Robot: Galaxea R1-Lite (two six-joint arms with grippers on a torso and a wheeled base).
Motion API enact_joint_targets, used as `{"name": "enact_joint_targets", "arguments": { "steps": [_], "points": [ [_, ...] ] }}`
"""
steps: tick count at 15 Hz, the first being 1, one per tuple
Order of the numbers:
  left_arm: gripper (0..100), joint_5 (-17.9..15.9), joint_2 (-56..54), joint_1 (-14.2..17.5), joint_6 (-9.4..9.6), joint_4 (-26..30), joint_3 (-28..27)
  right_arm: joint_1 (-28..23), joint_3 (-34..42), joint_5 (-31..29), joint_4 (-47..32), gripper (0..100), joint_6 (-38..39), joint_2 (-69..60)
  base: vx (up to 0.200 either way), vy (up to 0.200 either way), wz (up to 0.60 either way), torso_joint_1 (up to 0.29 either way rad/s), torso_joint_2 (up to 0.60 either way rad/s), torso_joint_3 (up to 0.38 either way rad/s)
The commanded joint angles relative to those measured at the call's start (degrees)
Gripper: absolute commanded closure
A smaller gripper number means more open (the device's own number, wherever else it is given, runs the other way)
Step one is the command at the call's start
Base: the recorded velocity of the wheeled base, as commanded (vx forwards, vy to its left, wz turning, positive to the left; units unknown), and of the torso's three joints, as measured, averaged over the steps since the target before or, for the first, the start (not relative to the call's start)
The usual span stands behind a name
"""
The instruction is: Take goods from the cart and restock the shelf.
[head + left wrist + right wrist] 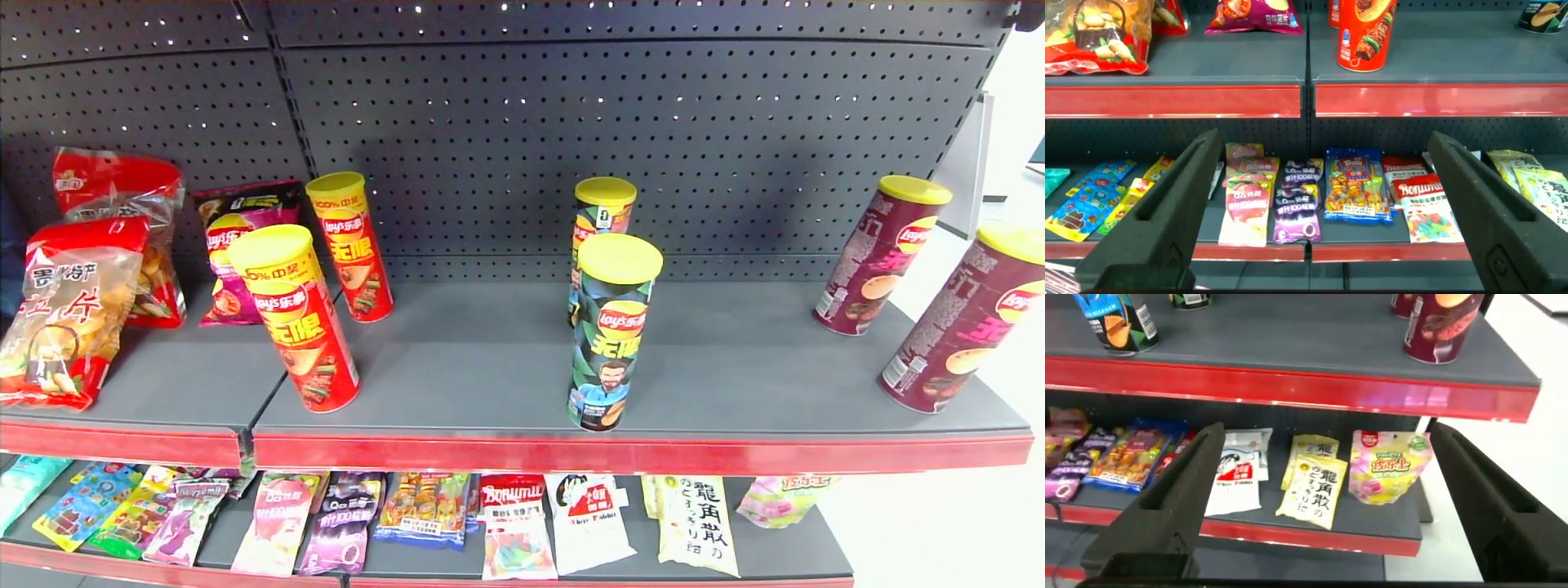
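On the upper grey shelf (490, 367) stand two red chip cans (298, 318), two dark green chip cans (612, 331) and two maroon chip cans (882, 255), all upright with yellow lids. My left gripper (1324, 143) is open and holds nothing; it faces the lower shelf below the front red can (1365, 37). My right gripper (1327, 433) is open too, with nothing between its fingers. It faces the lower shelf under the front green can (1114, 322) and a maroon can (1441, 327).
Red snack bags (69, 314) and a purple chip bag (241, 245) fill the upper shelf's left end. Flat candy and snack packets (514, 523) lie in a row on the lower shelf (784, 547). Bare shelf shows between the can groups. A red lip (637, 453) edges the upper shelf.
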State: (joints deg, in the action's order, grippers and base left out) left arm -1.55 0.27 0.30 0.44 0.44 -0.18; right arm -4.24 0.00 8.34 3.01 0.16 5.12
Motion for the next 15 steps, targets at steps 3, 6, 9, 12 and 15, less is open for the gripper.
{"name": "enact_joint_targets", "arguments": {
  "steps": [3,6,9,12,15],
  "points": [
    [0,-0.12,0.00,0.05,0.09,0.00,0.01,0.02,0.00,-3.59,0.59,0,-4.73,0.33,0.000,0.000,0.00,0.000,0.00,0.000],
    [0,-0.12,0.00,0.05,0.09,0.00,0.01,0.20,0.00,-8.69,-0.20,0,0.37,0.50,0.000,0.000,0.00,0.000,0.00,0.000],
    [0,-0.12,0.00,0.05,0.09,0.00,0.01,5.91,-0.09,-6.23,-3.27,0,-0.51,-1.43,0.000,0.000,0.00,0.000,0.00,0.000],
    [0,-0.12,0.00,0.05,0.18,0.00,0.01,4.51,0.00,-6.32,-3.19,0,-0.25,-5.12,0.000,0.000,0.00,0.000,0.00,0.000],
    [0,-0.12,0.00,0.05,0.09,0.00,0.01,4.42,0.00,-7.46,-3.19,0,-0.16,-5.12,0.000,0.000,0.00,0.000,0.00,0.000]
  ]
}}
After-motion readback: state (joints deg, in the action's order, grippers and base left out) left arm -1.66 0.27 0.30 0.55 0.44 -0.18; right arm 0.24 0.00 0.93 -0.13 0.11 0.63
